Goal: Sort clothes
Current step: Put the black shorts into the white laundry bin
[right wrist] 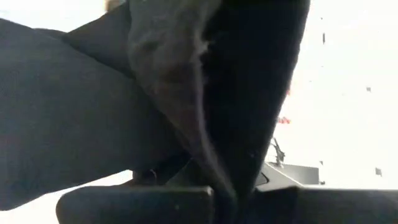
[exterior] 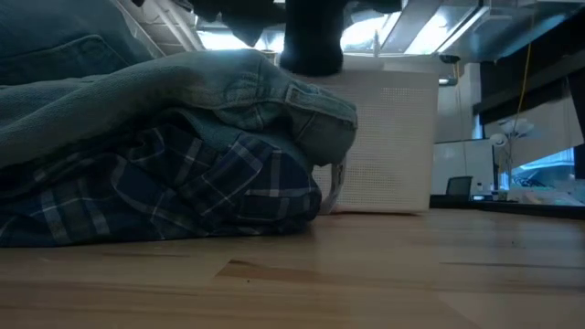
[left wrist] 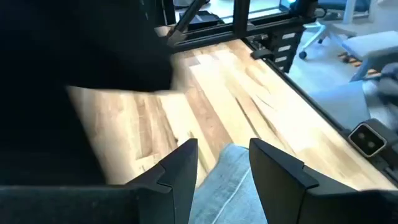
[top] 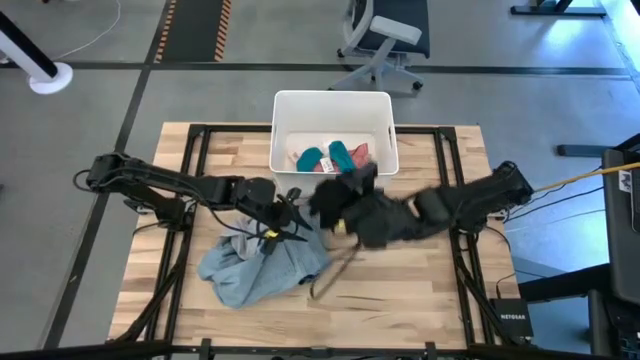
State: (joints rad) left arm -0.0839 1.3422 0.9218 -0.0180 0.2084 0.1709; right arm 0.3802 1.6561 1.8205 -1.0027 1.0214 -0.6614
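The right gripper [top: 335,205] is clamped fully shut on a soft black fabric garment [top: 355,205], which it holds raised above the middle of the bench, just in front of the white rectangular plastic bin [top: 283,120]. In the right wrist view the dark cloth [right wrist: 186,93] runs up out of the closed jaws and fills the frame.

The left gripper [top: 290,212] is above the centre of the bench with its fingers [left wrist: 180,168] parted and nothing between them; the large grey-blue shirt [top: 255,265] lies directly below. That shirt is crumpled over a blue-and-white plaid shirt [exterior: 164,196] near the front edge of the bench, slightly left of centre.

Step in hand, as judged: transfer of the black garment to the bin, which already contains pink [top: 303,150] and teal pieces [top: 342,155]. The next move calls for carrying the load over the bin's near wall before release.

The black garment is bunched; its long axis appears to run roughly left to right along the bench, and its heading cannot be determined.
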